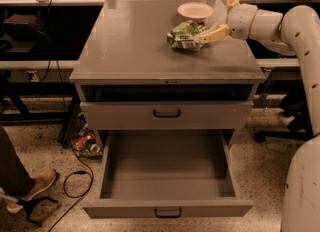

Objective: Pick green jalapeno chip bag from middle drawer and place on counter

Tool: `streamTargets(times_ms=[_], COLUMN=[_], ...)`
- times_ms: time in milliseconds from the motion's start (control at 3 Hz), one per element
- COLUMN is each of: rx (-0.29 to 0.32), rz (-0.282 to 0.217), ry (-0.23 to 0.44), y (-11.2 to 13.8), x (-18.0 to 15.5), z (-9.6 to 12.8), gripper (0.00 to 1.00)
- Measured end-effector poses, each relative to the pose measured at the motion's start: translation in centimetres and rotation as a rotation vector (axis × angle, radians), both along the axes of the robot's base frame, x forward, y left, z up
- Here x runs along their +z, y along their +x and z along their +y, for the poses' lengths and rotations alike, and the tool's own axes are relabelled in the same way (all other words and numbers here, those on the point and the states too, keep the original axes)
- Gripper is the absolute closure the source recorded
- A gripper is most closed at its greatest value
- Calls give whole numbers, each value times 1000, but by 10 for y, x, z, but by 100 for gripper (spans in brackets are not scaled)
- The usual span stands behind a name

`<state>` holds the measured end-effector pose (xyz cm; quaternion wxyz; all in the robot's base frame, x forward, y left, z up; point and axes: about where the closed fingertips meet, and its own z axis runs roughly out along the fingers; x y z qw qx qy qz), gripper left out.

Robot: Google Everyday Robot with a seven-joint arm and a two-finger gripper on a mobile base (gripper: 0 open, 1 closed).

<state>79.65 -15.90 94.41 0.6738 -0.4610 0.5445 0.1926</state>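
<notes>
The green jalapeno chip bag (184,35) lies crumpled on the counter (130,41), right of its middle and just in front of a cream bowl. My gripper (212,17) is to the right of the bag and is open. One finger (212,33) lies low, its tip touching or almost touching the bag's right edge. The other finger points up beside the bowl. The middle drawer (167,168) is pulled fully out near the floor, and its tray holds nothing.
A cream bowl (196,11) stands at the counter's back right. A shut grey drawer front (166,114) sits above the open one. A person's shoe (31,188), cables and litter lie on the floor at left. A chair base stands at right.
</notes>
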Motion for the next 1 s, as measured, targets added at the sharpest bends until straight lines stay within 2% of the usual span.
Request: streamTargets(times_ms=[333, 667, 1000], rx=[-64, -184, -330], rz=[-3, -5, -3], ry=[25, 36, 33], y=[-5, -18, -35], x=[2, 3, 4], z=[-28, -76, -133], gripper=[0, 0, 0])
